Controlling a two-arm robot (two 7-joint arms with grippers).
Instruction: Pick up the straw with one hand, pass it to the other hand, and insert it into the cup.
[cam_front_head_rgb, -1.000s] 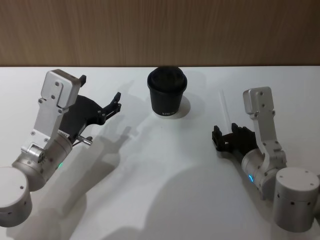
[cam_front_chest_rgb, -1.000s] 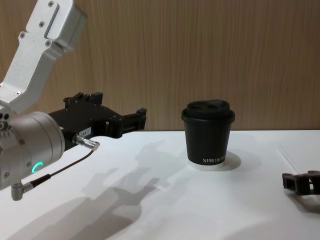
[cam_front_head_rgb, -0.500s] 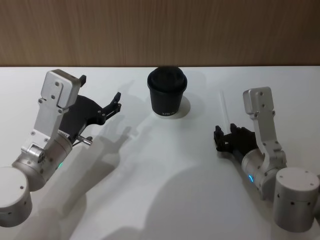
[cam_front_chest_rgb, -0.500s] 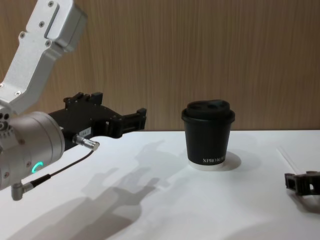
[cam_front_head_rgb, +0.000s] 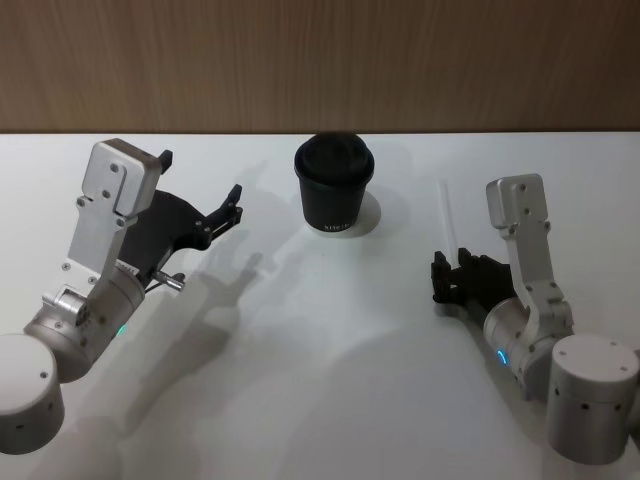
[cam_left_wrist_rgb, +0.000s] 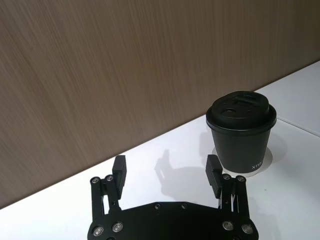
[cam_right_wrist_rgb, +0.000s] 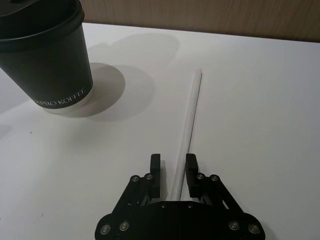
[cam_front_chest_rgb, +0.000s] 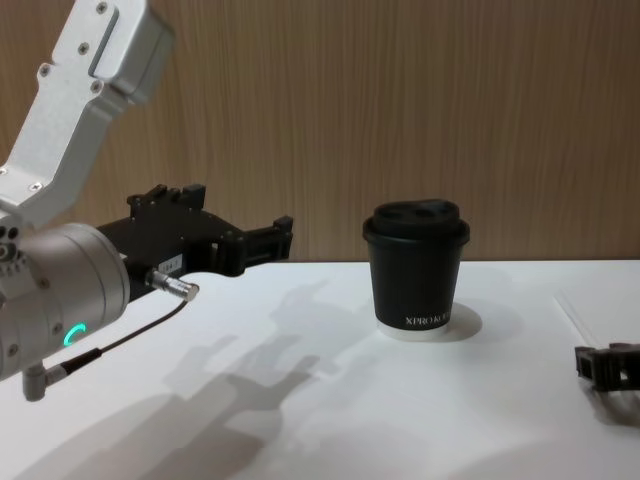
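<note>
From head we look steeply down, from chest level and low; both share the cup (cam_front_head_rgb: 335, 195) at twelve o'clock.

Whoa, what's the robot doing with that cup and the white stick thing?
The robot is getting ready to pick up a white straw that lies flat on the table, to the right of a black coffee cup with a lid. Its right tool is down at the straw's near end, one finger on each side, not squeezing it. The left tool hovers open on the cup's other side. The straw is not yet in the cup.
</note>
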